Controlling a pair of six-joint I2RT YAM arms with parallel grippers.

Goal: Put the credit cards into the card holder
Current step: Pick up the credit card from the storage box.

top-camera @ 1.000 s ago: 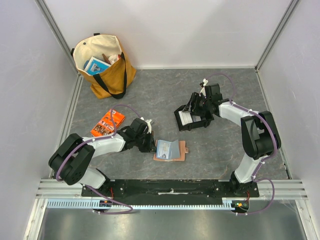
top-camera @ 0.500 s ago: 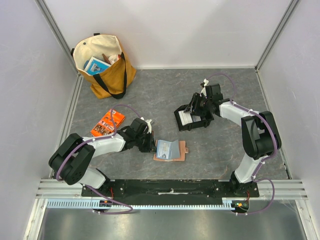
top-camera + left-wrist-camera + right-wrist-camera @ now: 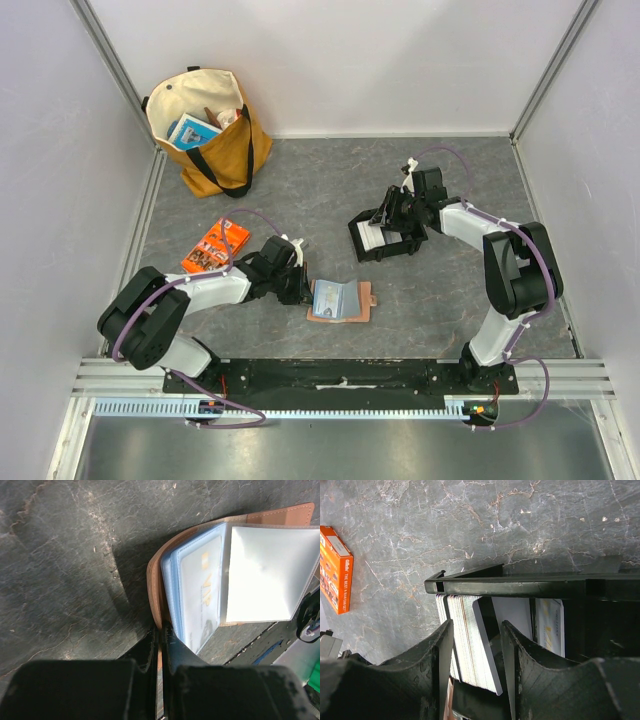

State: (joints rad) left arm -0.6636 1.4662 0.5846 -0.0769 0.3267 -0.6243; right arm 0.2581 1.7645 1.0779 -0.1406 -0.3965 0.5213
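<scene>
Near the front of the worktop point(image 3: 330, 190), toward six o'clock, the card holder point(image 3: 340, 300) lies open, its pale blue slotted face up and a clear sleeve spread to the right. The left fingers point(image 3: 303, 290) sit at its nine o'clock edge, pressed together on the brown cover point(image 3: 161, 630).

Up at about two o'clock from the card holder stands a black tray point(image 3: 400, 245), and the credit cards point(image 3: 370, 236) are on edge in its left compartment. The right fingers point(image 3: 476, 625) reach into the tray about half open, one on each side of the stack point(image 3: 470, 640); I cannot tell whether they touch it.

An orange packet point(image 3: 215, 247) lies at ten o'clock from the card holder, and a tote bag point(image 3: 215, 130) fills the eleven o'clock corner.
</scene>
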